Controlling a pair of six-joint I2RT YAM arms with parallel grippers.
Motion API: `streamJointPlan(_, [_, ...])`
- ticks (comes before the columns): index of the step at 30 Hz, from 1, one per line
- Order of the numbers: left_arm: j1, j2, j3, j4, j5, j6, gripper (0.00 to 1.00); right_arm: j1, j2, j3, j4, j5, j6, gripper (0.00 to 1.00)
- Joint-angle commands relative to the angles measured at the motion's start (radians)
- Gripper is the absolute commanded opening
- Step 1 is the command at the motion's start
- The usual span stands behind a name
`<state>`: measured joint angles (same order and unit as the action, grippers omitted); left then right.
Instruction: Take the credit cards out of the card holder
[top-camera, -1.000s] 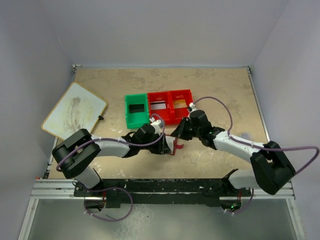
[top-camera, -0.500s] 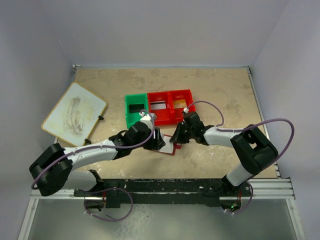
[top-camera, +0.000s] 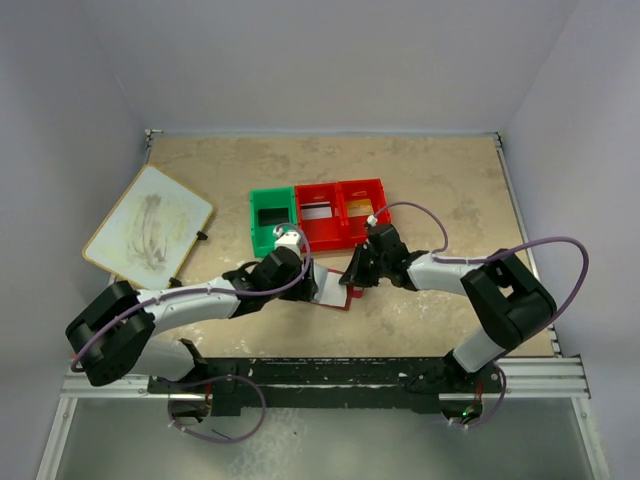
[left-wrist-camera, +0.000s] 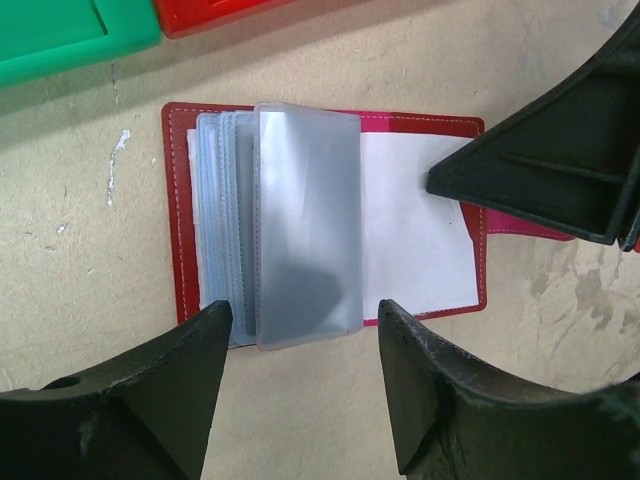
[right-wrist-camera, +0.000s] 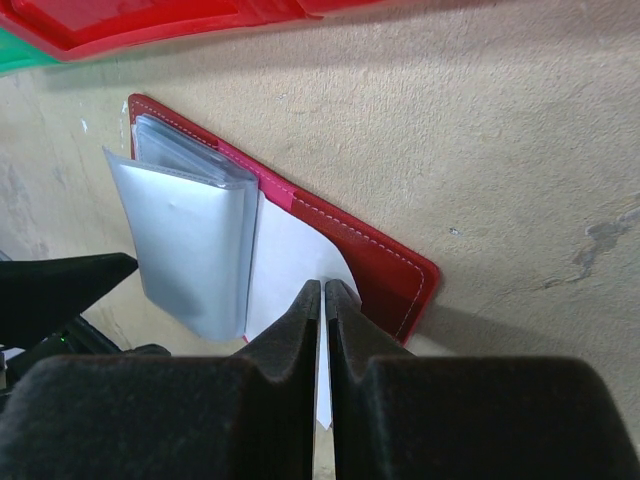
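Left gripper (left-wrist-camera: 305, 322): spread wide and holding nothing. I have it low over the near edge of the plastic sleeves (left-wrist-camera: 305, 220), one finger on either side.
Right gripper (right-wrist-camera: 322, 292): fingers drawn together, tips down on the white lining (left-wrist-camera: 415, 245) of the open flap. A white sliver shows between them, and I can't tell whether it is pinched or only seen through the gap.
Card holder (right-wrist-camera: 395, 262): lying open and flat on the table, just in front of the bin tray (top-camera: 262, 243), between my two grippers.
Done so far: I read three cards as out. The black card (top-camera: 271, 215) sits in the green compartment, the silver-grey card (top-camera: 318, 211) in the middle one, and the gold-brown card (top-camera: 358, 207) in the right one.
Left to do: the top sleeve looks cloudy and blank, but I can't see into those stacked under it. I judge the job near its end, pending a check through them.
Surface: mottled beige table (top-camera: 440, 180), scuffed with pale marks, with a white board (top-camera: 148, 222) lying off to the left.
Room: plain pale walls on three sides and a mounting rail (top-camera: 330, 370) at the near edge.
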<state>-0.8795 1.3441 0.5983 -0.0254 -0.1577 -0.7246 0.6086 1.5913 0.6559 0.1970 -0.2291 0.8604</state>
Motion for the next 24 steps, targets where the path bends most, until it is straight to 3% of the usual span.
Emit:
streamJointPlan(1, [-0.001, -0.005, 0.016, 0.019, -0.048, -0.028, 0.59, 0.003, 0.027, -0.020, -0.028, 0.057, -0.020, 0.08])
streamJointPlan(24, [-0.001, 0.040, 0.024, 0.137, 0.120, -0.040, 0.57, 0.003, -0.014, -0.016, -0.033, 0.059, -0.018, 0.09])
